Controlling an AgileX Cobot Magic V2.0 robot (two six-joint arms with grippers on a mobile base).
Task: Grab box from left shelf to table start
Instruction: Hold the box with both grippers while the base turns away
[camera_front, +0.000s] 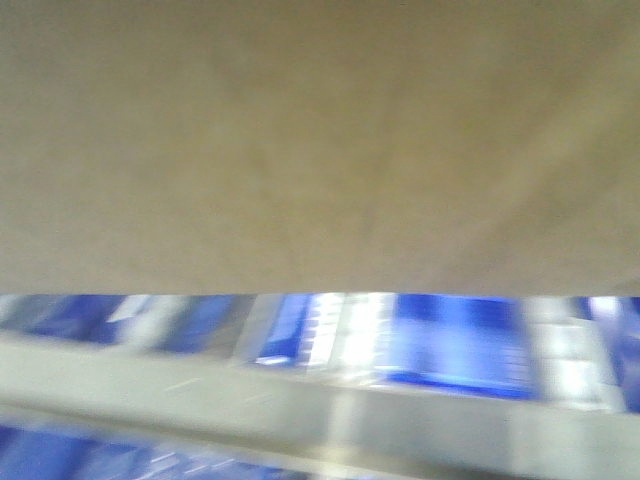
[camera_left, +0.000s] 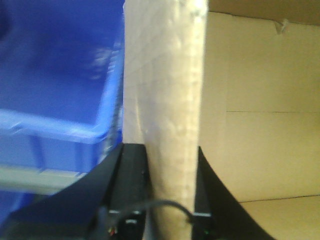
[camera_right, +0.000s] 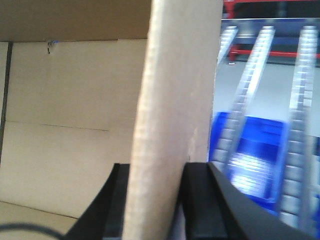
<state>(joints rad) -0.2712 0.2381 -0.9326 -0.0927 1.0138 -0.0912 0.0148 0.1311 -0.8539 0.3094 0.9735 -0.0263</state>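
The tan cardboard box (camera_front: 320, 140) fills the upper part of the front view, wider than the frame, its lower edge just above a blurred silver-grey shelf edge (camera_front: 300, 400). In the left wrist view my left gripper (camera_left: 170, 165) is shut on an upright wall of the box (camera_left: 165, 100), one black finger (camera_left: 132, 180) on each side, with the box's inside (camera_left: 265, 125) to the right. In the right wrist view my right gripper (camera_right: 156, 175) is likewise shut on another box wall (camera_right: 177, 100). The table is out of view.
Blue plastic bins (camera_front: 450, 345) sit blurred behind the shelf edge. A blue bin (camera_left: 55, 75) is left of the box in the left wrist view. Another blue bin (camera_right: 255, 150) lies on grey roller rails (camera_right: 300, 100) in the right wrist view, red framing (camera_right: 270, 7) beyond.
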